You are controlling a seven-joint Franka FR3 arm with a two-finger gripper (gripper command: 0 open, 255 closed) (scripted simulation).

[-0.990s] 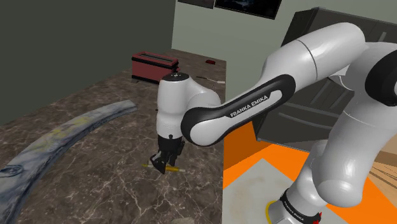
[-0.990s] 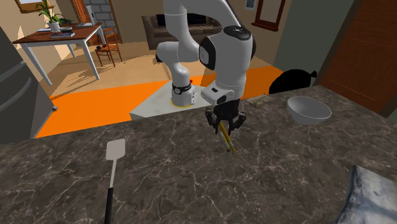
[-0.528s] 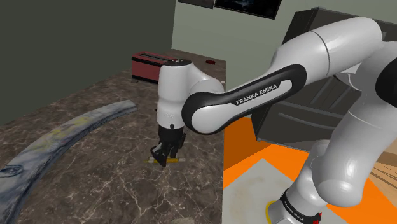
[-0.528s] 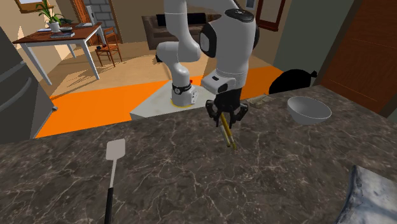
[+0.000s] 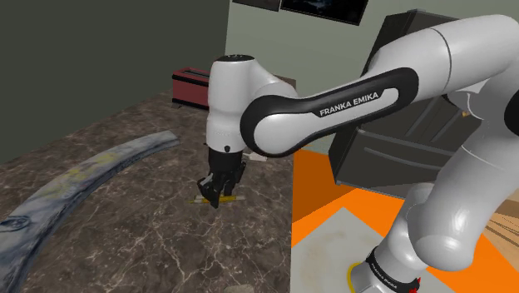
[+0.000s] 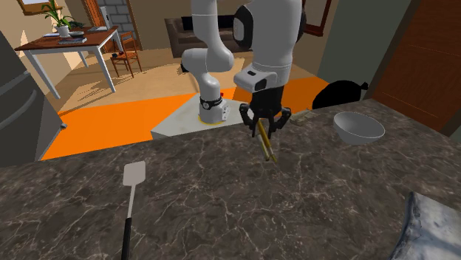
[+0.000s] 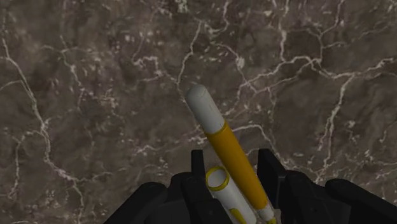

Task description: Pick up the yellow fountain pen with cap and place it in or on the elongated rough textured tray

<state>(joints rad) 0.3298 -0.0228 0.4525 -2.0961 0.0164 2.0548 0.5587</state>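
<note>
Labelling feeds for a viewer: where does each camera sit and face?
Shoulder view: beside and behind the stand, looking down the marble counter toward the long tray; arm and end effector show.
Second exterior view: across the counter, facing the arm and stand.
Wrist view: on the end effector, looking down at the counter between its fingers.
All share the fountain pen held by the end effector.
</note>
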